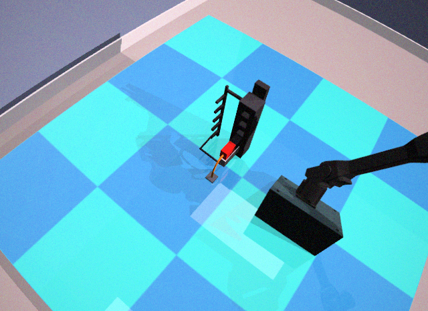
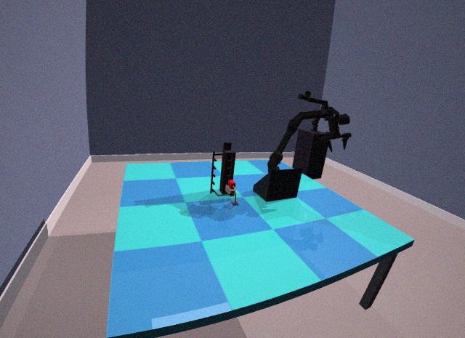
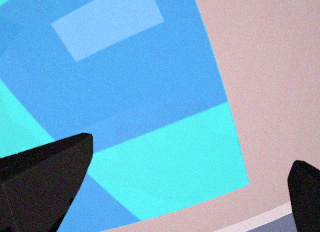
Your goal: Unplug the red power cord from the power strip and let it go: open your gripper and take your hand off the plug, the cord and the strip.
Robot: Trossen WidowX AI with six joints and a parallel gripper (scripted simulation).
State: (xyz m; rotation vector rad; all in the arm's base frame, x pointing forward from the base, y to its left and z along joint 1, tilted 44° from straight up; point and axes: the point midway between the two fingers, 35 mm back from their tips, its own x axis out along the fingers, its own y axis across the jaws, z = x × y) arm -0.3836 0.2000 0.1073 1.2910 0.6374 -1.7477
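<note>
Arm (image 2: pixel 289 133) raised, claw (image 2: pixel 339 139) open, downward.

Power strip (image 1: pixel 249 119) stands upright at table (image 1: pixel 86 211) centre, frame middle. Rack (image 1: pixel 218 118) just left of it. Plug (image 1: pixel 229 149) in its lowest socket, cord (image 1: pixel 217 164) dropping to anchor (image 1: pixel 211 177) below. Arm base (image 1: pixel 299 219) lower right.

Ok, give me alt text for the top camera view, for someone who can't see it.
A red plug sits in the lowest socket of an upright dark power strip on a blue and turquoise checkered table, its orange cord curving down to a small anchor. The robot's arm reaches in from the right over its dark base box, well apart from the strip.
</note>
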